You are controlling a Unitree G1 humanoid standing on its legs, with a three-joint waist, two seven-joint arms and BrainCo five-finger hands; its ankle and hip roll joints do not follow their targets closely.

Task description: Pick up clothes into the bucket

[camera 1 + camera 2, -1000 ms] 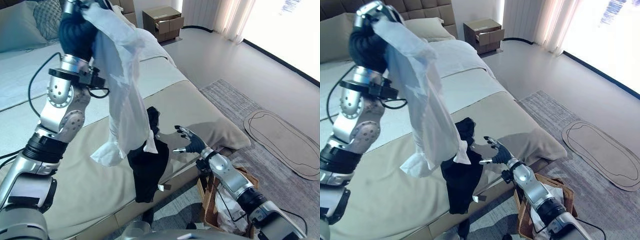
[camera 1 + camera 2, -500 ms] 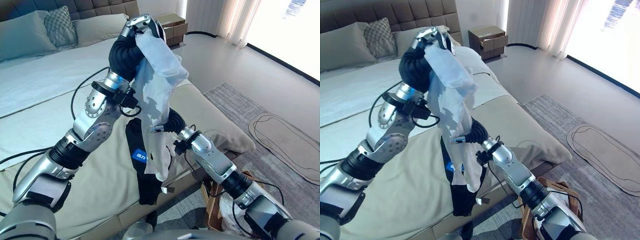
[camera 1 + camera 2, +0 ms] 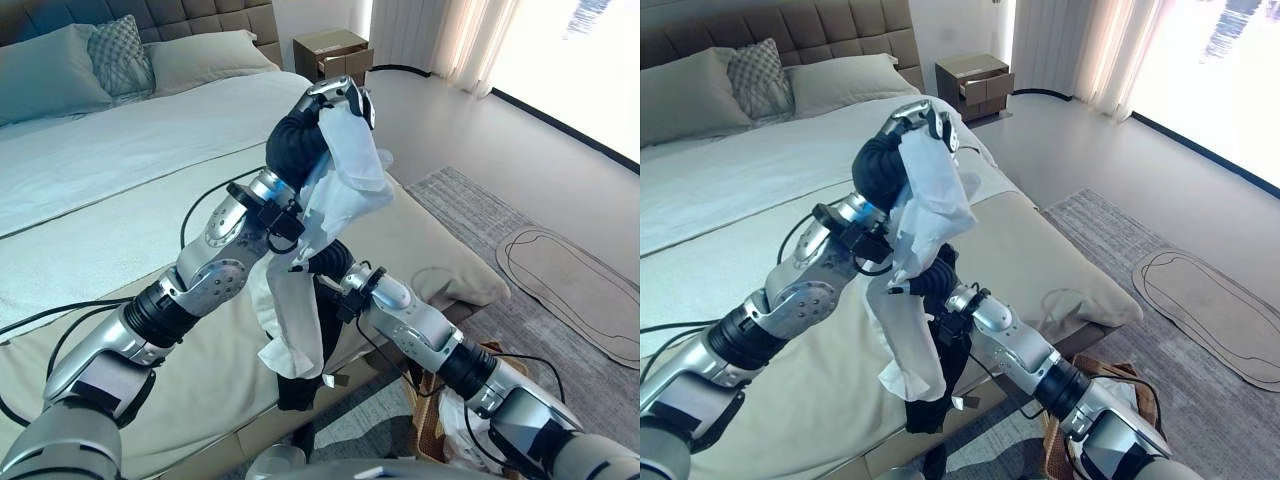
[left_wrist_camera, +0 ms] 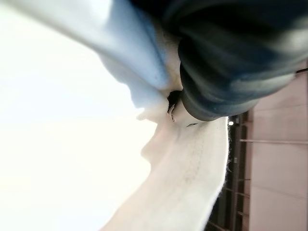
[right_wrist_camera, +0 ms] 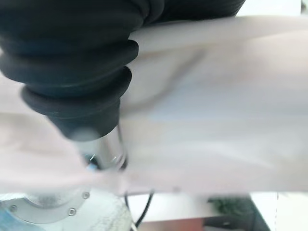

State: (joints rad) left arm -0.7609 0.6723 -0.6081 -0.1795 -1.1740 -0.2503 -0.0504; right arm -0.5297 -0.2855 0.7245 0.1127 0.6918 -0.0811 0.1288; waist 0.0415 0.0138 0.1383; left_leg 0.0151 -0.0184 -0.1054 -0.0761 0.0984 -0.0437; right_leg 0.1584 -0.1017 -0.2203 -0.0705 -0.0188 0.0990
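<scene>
Carrying step, by the look of it: white garment (image 3: 335,190) pinched high in left hand (image 3: 335,95), draped over bed (image 3: 120,170), dark garment (image 3: 300,345) lying behind. Next, likely a swing rightward and down to bucket (image 3: 1120,385) on floor beside bed. Right hand (image 3: 925,283) buried in cloth, fingers impossible to judge.

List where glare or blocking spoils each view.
Left eye view: the window is blown out to white, while the white shirt in the left robot hand is evenly lit. Left wrist view: the shirt glares to plain white across much of the picture. Right wrist view: the shirt hangs close before the camera, blocking the scene behind.
</scene>
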